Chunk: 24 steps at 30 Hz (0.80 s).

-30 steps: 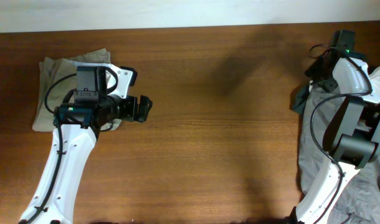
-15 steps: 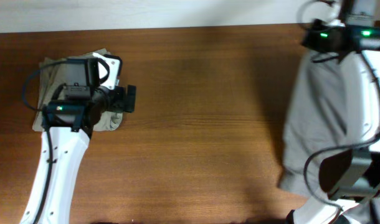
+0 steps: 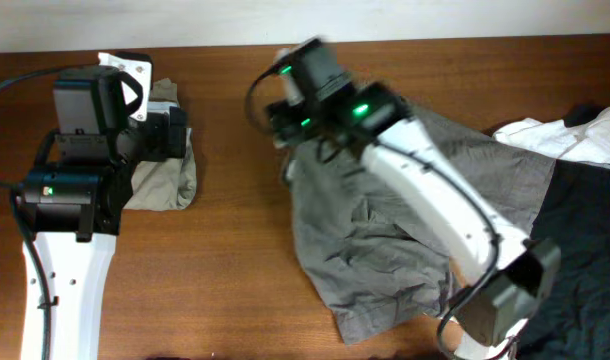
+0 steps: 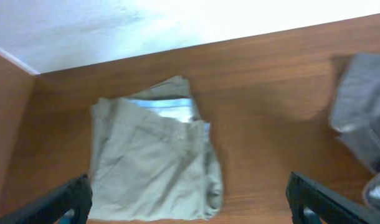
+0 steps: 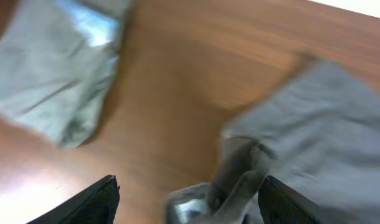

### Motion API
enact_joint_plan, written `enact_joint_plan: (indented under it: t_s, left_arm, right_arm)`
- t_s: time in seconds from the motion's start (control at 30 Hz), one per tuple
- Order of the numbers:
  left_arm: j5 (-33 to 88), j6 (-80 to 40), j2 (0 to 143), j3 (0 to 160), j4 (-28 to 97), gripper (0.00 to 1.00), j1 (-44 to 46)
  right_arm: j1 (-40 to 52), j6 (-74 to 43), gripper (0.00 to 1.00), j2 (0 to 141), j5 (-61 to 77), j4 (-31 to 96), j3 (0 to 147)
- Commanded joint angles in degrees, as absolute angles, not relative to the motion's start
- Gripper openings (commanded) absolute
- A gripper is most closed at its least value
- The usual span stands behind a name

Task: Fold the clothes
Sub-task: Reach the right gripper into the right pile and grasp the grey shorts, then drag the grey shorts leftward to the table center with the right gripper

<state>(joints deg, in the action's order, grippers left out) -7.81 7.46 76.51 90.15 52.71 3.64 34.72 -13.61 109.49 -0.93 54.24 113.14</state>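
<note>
A rumpled grey garment [image 3: 385,250] of soft, creased cloth sprawls across the centre of the overhead frame. The right gripper [image 5: 185,190] has its fingers wide apart with a bunched fold between them; it is not gripping. At upper left a folded khaki piece [image 4: 154,158] lies square-edged near the table's [image 3: 235,200] back edge. The left gripper [image 4: 189,202] is spread wide and empty; bare wood separates the cloths

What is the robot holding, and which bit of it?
The right gripper is open around a bunched fold of the grey garment, not holding it. The left gripper holds nothing.
</note>
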Motion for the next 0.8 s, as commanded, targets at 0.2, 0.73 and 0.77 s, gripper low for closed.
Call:
enact_joint_plan:
  t_s: [0.2,0.73,0.77]
  left_arm:
    - [-12.32,7.79,79.99,91.02,52.77,0.99,3.60]
    - [-1.67,7.79,80.03,91.02,53.87,0.99,3.60]
    - [-1.67,7.79,80.03,91.02,53.91,0.99,3.60]
  right_arm:
    - [32.45,-6.55,0.84,99.98,18.72,57.19,114.45]
    - [26.46,-15.49,0.85,120.33,11.16,72.23,114.43]
    - [28.58,-17.26,0.85,120.97,9.04,72.60,114.41]
